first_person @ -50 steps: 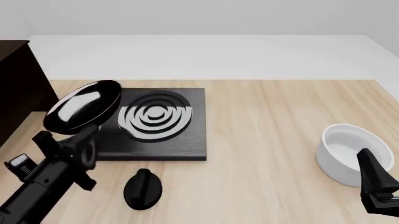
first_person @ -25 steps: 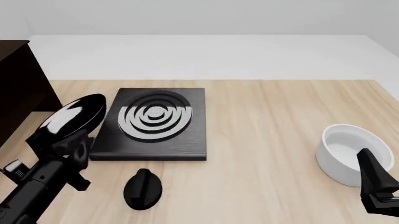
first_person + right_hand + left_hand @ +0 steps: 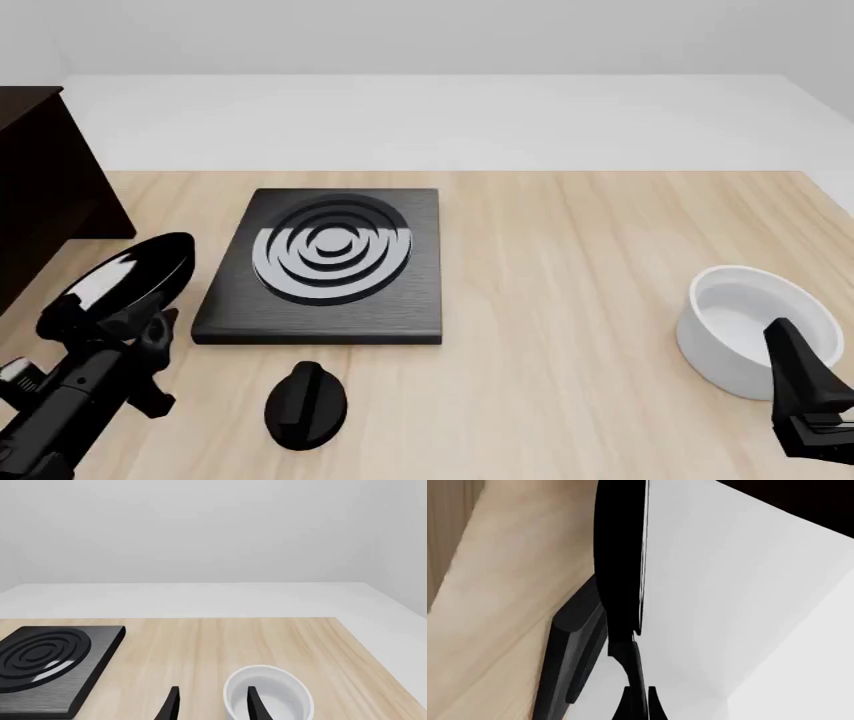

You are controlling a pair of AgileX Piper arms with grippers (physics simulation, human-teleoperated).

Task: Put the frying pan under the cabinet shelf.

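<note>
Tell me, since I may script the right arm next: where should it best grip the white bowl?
Probably the white bowl by its rim, coming straight down from above. It sits upright with its open mouth up and a thin wall, and the right gripper already sits open at its near edge.

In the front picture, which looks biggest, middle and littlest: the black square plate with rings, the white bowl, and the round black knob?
Largest to smallest, as they look:
1. black square plate
2. white bowl
3. round black knob
</note>
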